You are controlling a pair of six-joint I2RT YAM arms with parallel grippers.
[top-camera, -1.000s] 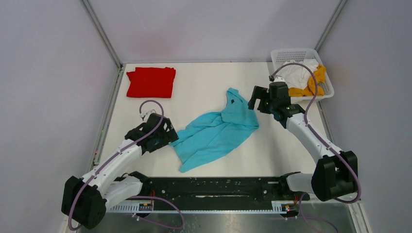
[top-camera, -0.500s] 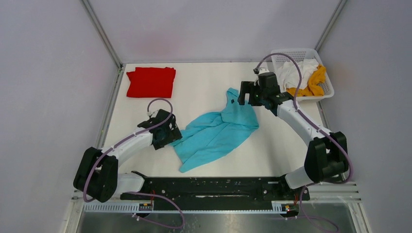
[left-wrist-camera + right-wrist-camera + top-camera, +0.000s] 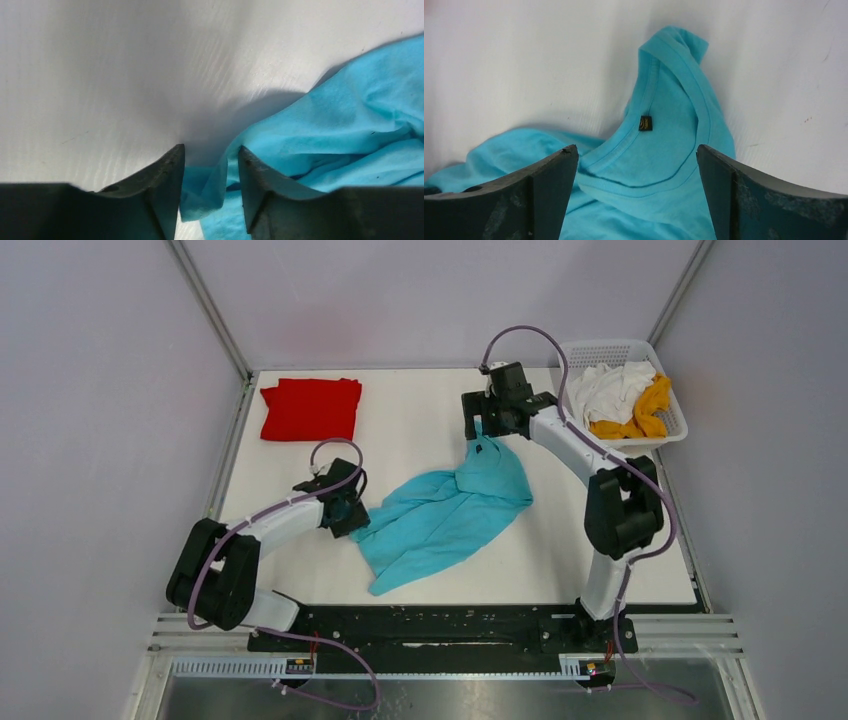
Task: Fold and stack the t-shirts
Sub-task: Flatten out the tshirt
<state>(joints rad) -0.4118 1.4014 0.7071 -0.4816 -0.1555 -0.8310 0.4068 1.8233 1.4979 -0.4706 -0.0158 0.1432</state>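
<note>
Left end effector (image 3: 210, 149) parted astride turquoise t-shirt (image 3: 340, 125) edge — right end effector (image 3: 636, 148) gaping above collar (image 3: 650, 85).

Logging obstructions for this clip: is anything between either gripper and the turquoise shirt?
Nothing visible. The right gripper hangs open directly over the collar of the turquoise shirt, with only bare table around it. The left gripper has the shirt's edge between its parted fingers.

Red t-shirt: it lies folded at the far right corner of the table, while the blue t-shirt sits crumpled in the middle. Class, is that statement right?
Not quite. The red t-shirt lies folded at the far left corner of the table, not the far right, as the top external view shows. The rest stands: the blue t-shirt sits crumpled in the middle.
</note>
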